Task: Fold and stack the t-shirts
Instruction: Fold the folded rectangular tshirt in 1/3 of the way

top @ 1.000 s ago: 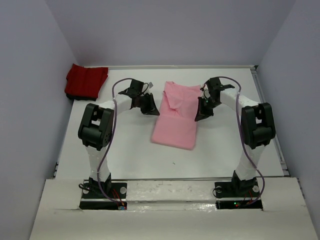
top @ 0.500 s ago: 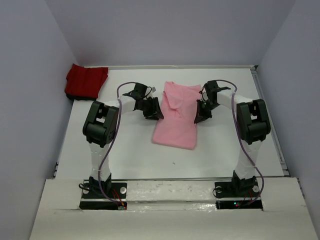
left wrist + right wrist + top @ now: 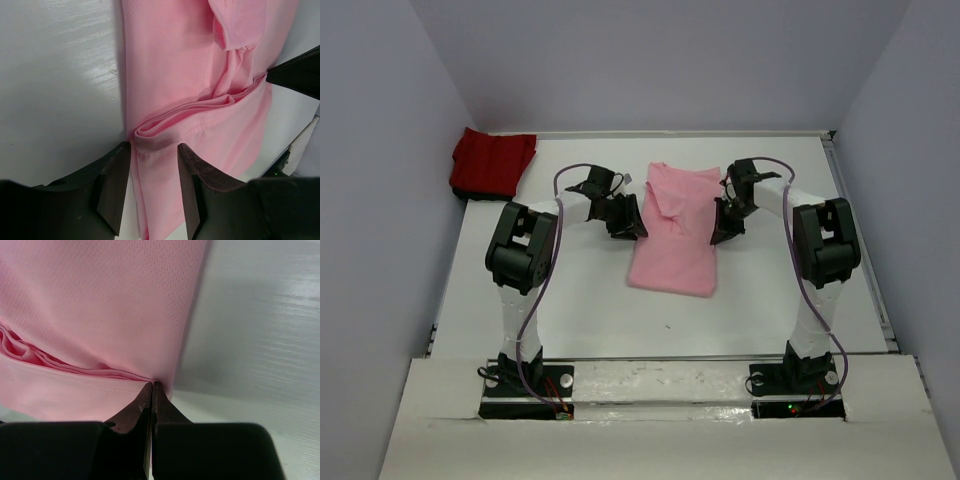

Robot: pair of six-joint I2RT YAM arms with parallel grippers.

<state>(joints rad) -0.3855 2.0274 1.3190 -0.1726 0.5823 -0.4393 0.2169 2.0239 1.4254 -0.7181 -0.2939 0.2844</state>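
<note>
Pink shirt at table middle; red shirt in far-left corner. Left gripper open, astride fold's left edge. Right gripper closed, pinching right edge. Open right too, then move left clear of the shirt.

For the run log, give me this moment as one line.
left gripper: open, astride fold of pink shirt | right gripper: shut on pink shirt edge | red shirt: far-left corner, untouched

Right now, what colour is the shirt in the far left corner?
Deep red. The shirt shows best in the top view.
</note>
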